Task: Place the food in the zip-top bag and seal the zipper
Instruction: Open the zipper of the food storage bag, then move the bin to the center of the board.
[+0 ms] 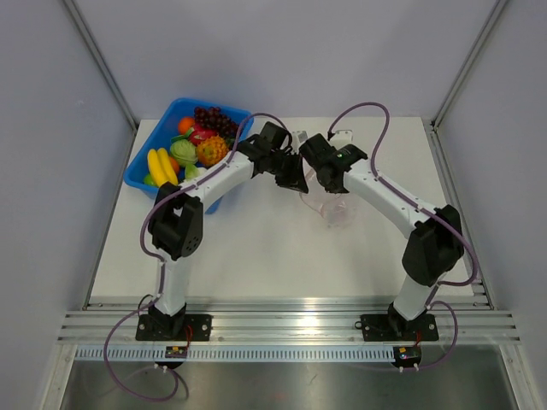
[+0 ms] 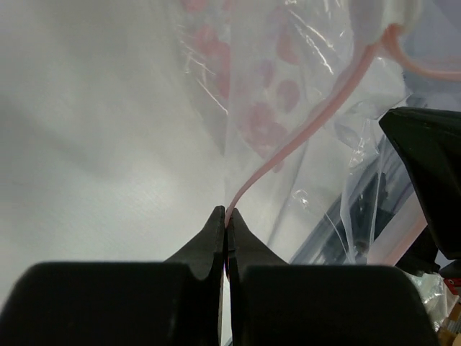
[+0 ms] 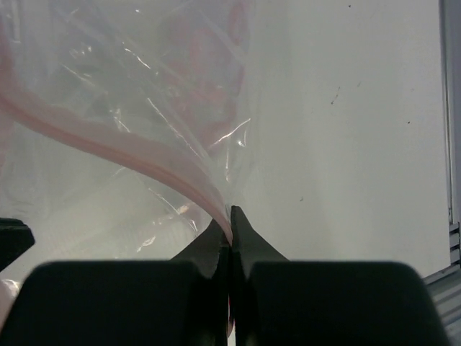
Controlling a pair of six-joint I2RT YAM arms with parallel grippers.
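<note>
The clear zip-top bag (image 1: 335, 207) hangs between my two grippers above the table's middle. My left gripper (image 1: 296, 181) is shut on the pink zipper strip (image 2: 288, 144), which runs up and right from its tips (image 2: 227, 213). My right gripper (image 1: 326, 182) is shut on the zipper strip (image 3: 130, 151) too, at its tips (image 3: 230, 216). Pink printed dots show on the bag (image 2: 266, 115), also in the right wrist view (image 3: 202, 79). The food (image 1: 192, 141) lies in the blue tray: bananas (image 1: 161, 165), grapes (image 1: 215, 119), cabbage (image 1: 182, 150), an orange (image 1: 185, 125).
The blue tray (image 1: 138, 167) stands at the back left of the table, beside the left arm. Frame posts rise at the back corners (image 1: 446, 102). A metal rail (image 1: 291, 325) runs along the near edge.
</note>
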